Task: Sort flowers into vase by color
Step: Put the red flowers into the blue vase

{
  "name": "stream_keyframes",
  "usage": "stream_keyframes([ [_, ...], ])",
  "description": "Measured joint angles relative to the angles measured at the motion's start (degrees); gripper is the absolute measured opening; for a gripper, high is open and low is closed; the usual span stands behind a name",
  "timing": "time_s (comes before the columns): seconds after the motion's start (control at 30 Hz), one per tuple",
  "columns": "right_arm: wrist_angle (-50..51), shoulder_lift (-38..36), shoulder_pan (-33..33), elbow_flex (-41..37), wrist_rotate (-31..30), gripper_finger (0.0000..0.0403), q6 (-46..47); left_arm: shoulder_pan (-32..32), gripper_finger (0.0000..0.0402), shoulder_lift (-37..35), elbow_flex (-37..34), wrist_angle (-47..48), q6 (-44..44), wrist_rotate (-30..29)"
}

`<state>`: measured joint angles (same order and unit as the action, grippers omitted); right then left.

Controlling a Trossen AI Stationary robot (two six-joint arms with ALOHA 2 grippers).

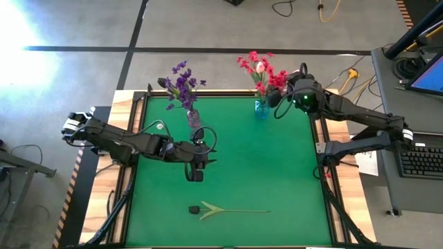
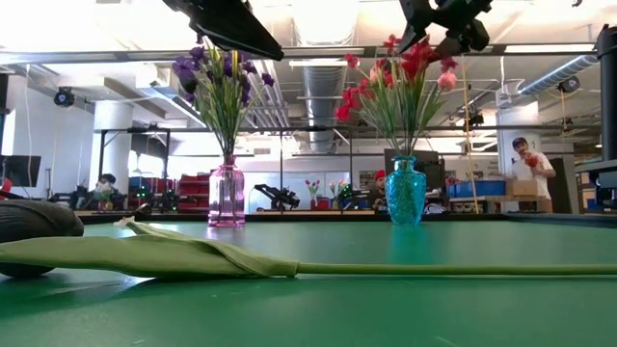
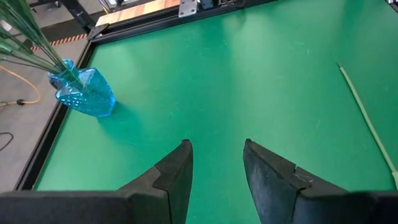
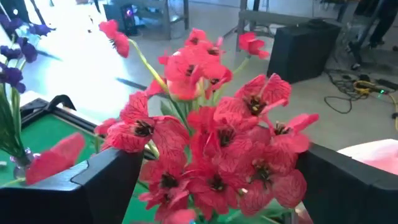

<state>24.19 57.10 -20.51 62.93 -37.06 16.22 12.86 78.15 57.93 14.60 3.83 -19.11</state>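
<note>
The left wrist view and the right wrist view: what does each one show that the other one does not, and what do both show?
Only the left wrist view shows the left gripper, open over bare mat, the blue vase, and a thin green stem lying on the mat. Only the right wrist view shows the red flowers close up between the right gripper's fingers, and purple flowers at the edge. Both show the green mat.

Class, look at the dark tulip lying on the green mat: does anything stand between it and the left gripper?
Nothing visible does. The left gripper hangs open above bare green mat, and the dark tulip lies nearer the front edge with only open mat between them.
</note>
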Motion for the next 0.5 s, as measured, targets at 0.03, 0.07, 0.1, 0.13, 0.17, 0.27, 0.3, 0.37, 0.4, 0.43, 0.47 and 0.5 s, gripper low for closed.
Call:
stream_keyframes([
  [0.03, 1.07, 0.0, 0.0, 0.49, 0.02, 0.0368, 0.5, -0.01, 0.0129, 0.0, 0.0, 0.0, -0.26, 0.02],
  [0.07, 2.04, 0.0, 0.0, 0.97, 0.0, 0.0368, 0.72, -0.02, 0.0129, 0.0, 0.0, 0.01, -0.5, 0.02],
  [0.1, 3.02, 0.0, 0.0, 1.49, 0.02, 0.0368, 0.9, -0.02, 0.0129, 0.0, 0.0, -0.01, -0.84, 0.0],
  [0.13, 4.0, 0.0, 0.0, 1.99, 0.0, 0.0368, 1.32, 0.0, 0.0129, 0.0, -0.08, -0.03, -1.11, 0.0],
  [0.17, 5.27, 0.0, 0.0, 2.59, 0.02, 0.0368, 2.13, -0.02, 0.0129, 0.0, -0.2, 0.0, -1.36, 0.01],
  [0.27, 8.94, 0.0, 0.0, 4.26, 0.01, 0.0368, 3.97, -0.01, 0.0129, 0.0, -0.35, 0.09, -1.41, 0.0],
  [0.3, 10.09, 0.0, 0.0, 4.73, 0.01, 0.0368, 4.42, -0.02, 0.0129, 0.0, -0.35, 0.06, -1.52, 0.0],
  [0.37, 12.74, 0.0, 0.0, 5.7, 0.04, 0.0368, 5.25, -0.02, 0.0129, 0.14, -0.35, 0.03, -1.85, 0.0],
  [0.4, 14.15, 0.0, 0.0, 6.22, 0.05, 0.0368, 5.72, -0.02, 0.0129, 0.2, -0.35, 0.11, -1.87, 0.0],
  [0.43, 15.25, 0.0, 0.0, 6.72, 0.05, 0.0368, 6.26, 0.0, 0.0129, 0.22, -0.36, 0.2, -1.92, 0.02],
  [0.47, 16.31, 0.0, 0.0, 7.34, 0.18, 0.0368, 6.49, -0.02, 0.0129, 0.22, -0.37, 0.18, -2.11, 0.02],
  [0.5, 17.28, 0.0, 0.0, 8.0, 0.42, 0.0368, 6.57, 0.0, 0.0129, 0.22, -0.37, 0.14, -2.69, 0.02],
])
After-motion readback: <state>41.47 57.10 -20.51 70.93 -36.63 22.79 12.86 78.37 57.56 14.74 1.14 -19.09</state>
